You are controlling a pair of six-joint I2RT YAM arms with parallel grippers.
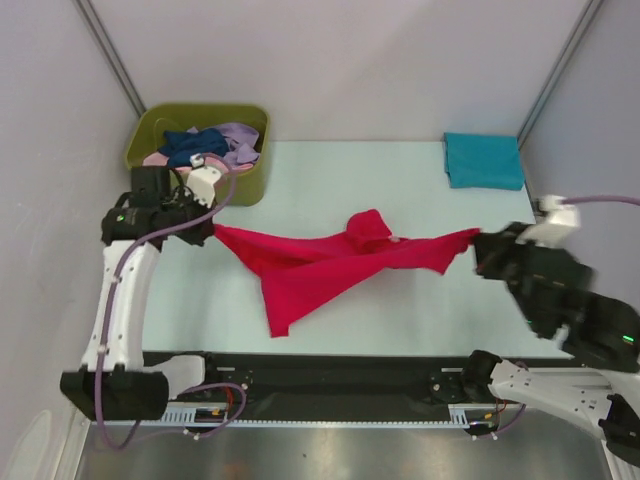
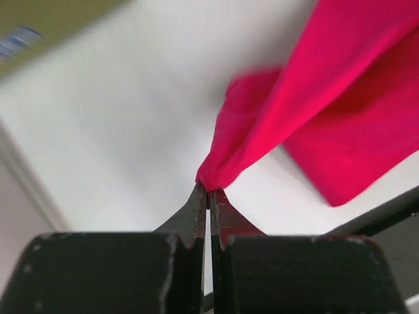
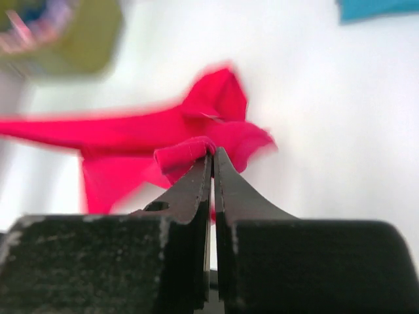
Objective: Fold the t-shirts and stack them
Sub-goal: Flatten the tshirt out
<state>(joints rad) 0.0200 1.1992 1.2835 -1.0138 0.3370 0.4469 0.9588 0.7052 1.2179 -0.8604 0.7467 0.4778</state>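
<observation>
The red tee (image 1: pixel 330 265) hangs stretched between the two arms. One tip is pinched in the left end effector (image 2: pixel 209 191) and the opposite tip in the right end effector (image 3: pixel 213 152), and both sets of jaws are pressed together on only a small bite of cloth. Between them the tee is bunched and twisted, not flat: a lump of fabric stands up nearer the right end effector, and a long flap trails toward the arm bases onto the worktop (image 1: pixel 400 320). The likely trouble is that more pulling apart drags the thin pinch out of one jaw and drops that side. Laying the tee down as it is could also trap the twist and give a crooked fold. Beyond the right end effector, well apart, lies a folded teal tee (image 1: pixel 484 160), probably the stack spot. Just behind the left end effector stands the bin (image 1: pixel 250 185) with other tees (image 1: pixel 205 145), and a wide outward swing there could knock it.
</observation>
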